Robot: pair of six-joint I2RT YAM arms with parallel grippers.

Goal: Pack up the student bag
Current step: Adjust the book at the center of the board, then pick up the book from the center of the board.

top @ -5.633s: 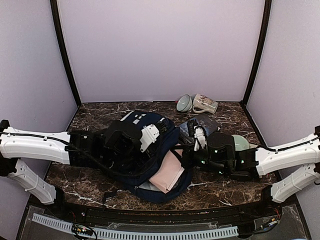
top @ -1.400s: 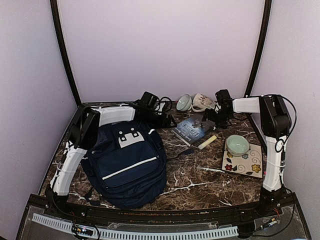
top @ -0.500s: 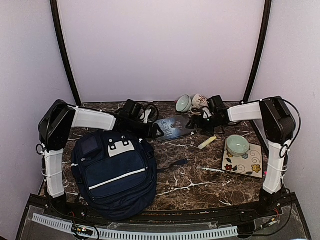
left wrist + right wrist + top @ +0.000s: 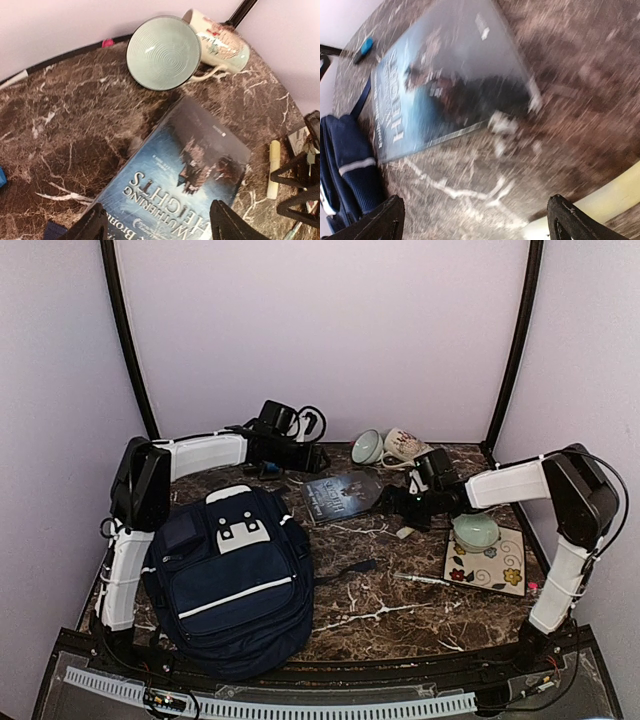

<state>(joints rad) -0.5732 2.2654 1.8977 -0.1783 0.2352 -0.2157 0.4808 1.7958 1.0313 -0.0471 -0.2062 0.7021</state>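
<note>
The backpack (image 4: 235, 580) lies front-up at the lower left of the counter (image 4: 400, 590). Further back, mid-frame, the left end effector (image 4: 160, 227) and right end effector (image 4: 477, 222) hang open and empty, flanking the book (image 4: 340, 495), apparently placed to lift it for packing.

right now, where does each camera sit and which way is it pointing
Top external: fixed above and behind the arm bases, facing down over the table; shows both arms, the student bag and the book.
Left wrist: on the left arm, looking down past its open left claw at the book, a bowl and a mug.
Right wrist: on the right arm, looking down past its open right claw at the blurred book and the bag's edge.
Shared: both wrist views show the same book.
</note>
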